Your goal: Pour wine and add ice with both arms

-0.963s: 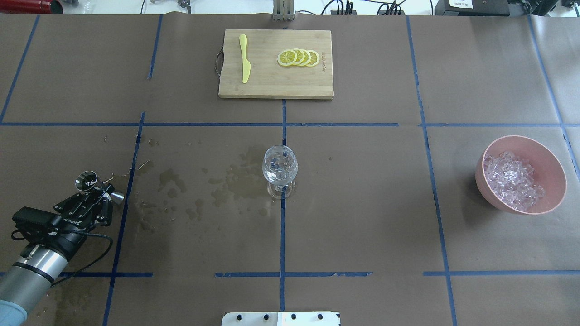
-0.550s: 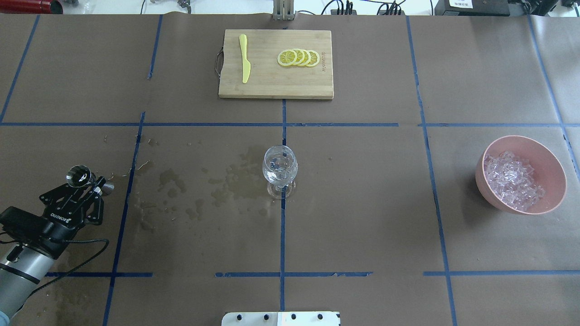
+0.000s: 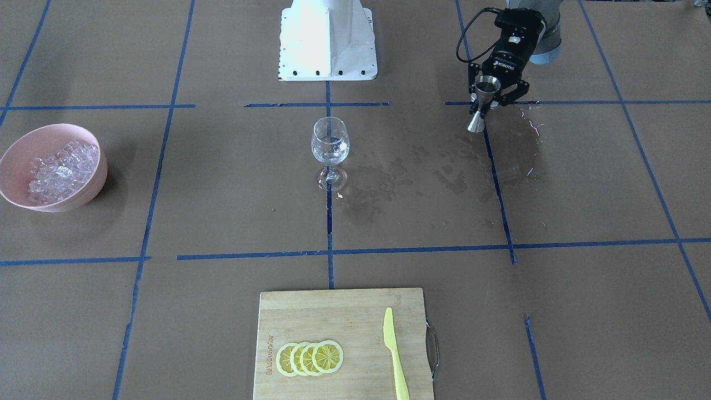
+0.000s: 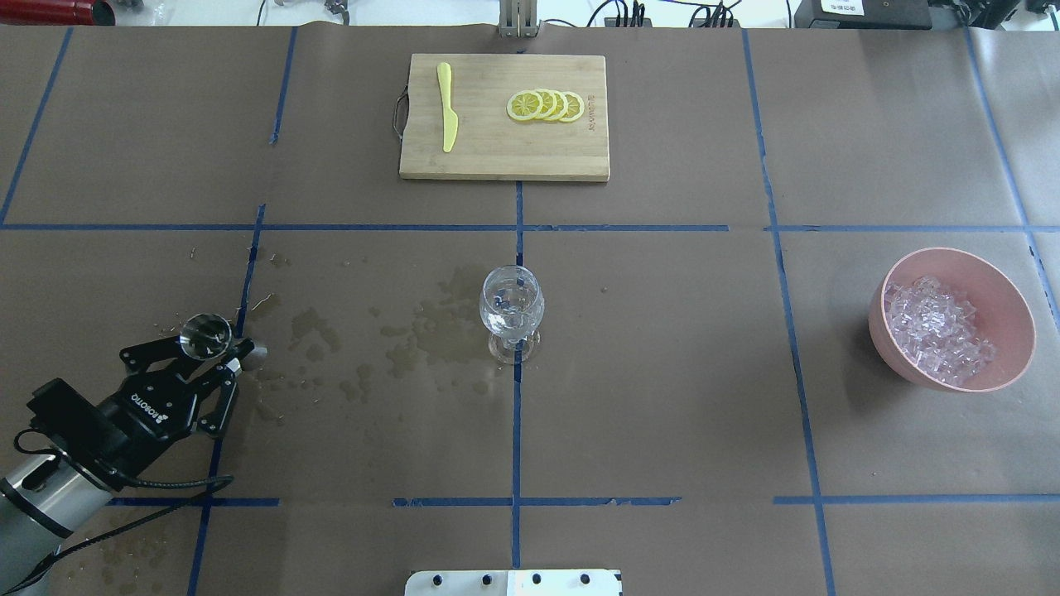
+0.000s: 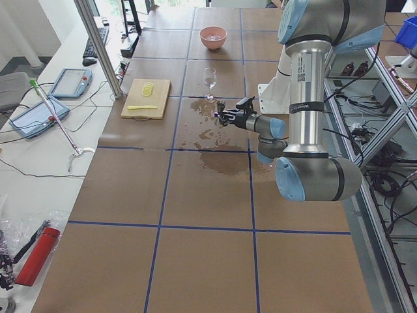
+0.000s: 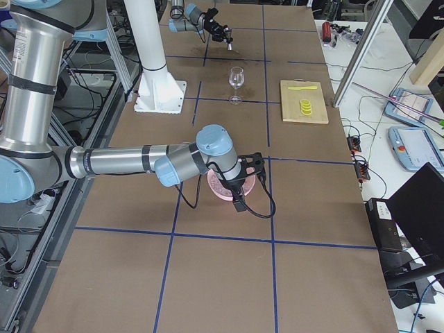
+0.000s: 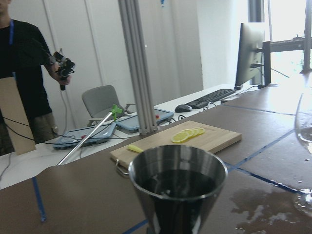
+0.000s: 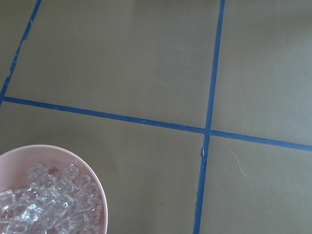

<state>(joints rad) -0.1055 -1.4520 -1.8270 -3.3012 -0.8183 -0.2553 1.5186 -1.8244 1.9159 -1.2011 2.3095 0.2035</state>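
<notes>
My left gripper (image 4: 209,348) is shut on a steel jigger (image 4: 205,333) and holds it upright above the table's left part, well left of the wine glass (image 4: 512,310). It also shows in the front view (image 3: 491,95), with the jigger (image 3: 481,105). The left wrist view shows the jigger's cup (image 7: 178,180) close up; I cannot tell if it holds liquid. The glass (image 3: 330,147) holds a little clear wine. The ice (image 4: 936,331) is heaped in a pink bowl (image 4: 1006,285) at the right. My right gripper (image 6: 244,182) shows only in the right side view, near the bowl; it is open.
A wooden cutting board (image 4: 497,157) at the far middle holds lemon slices (image 4: 546,106) and a yellow knife (image 4: 447,108). Wet patches (image 4: 431,331) lie between the jigger and the glass. The white robot base (image 3: 328,39) stands at the near edge. An operator (image 7: 24,87) stands beyond the table.
My left gripper with the jigger first drew back to the left, then moved right toward the glass. The glass, bowl and board have not moved.
</notes>
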